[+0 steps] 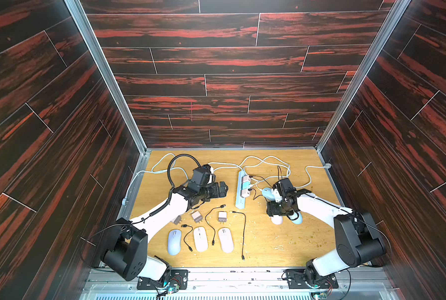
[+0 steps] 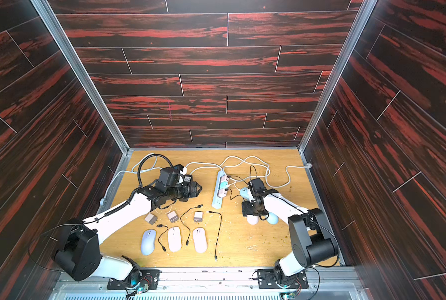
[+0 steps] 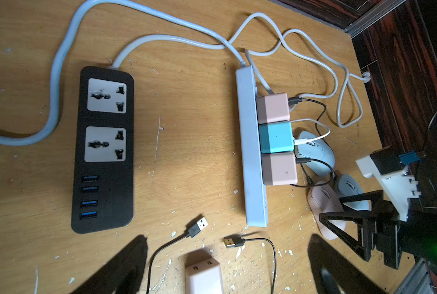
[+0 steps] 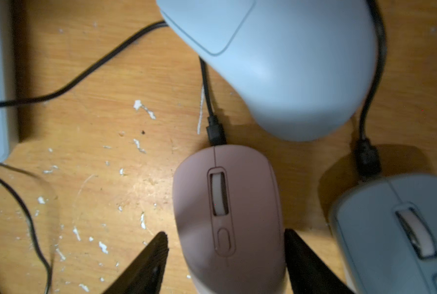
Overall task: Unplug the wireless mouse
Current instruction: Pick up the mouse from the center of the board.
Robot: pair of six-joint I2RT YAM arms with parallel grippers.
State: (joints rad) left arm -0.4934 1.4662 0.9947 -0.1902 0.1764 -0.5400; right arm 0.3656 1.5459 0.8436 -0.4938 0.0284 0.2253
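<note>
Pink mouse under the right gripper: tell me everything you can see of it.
The pink mouse looks like smooth matte plastic, lying flat, top up, on the wooden table. A pale scroll wheel and an oval button sit along its midline. A black cable plug is seated in its front edge. The right gripper straddles its sides, open, with table showing beside one finger. A light blue mouse lies just ahead.

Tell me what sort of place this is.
Probably a robot test cell, not a home or office: wood-print panels on a metal frame box in the tabletop, and unplugged mice and chargers lie in neat rows.
</note>
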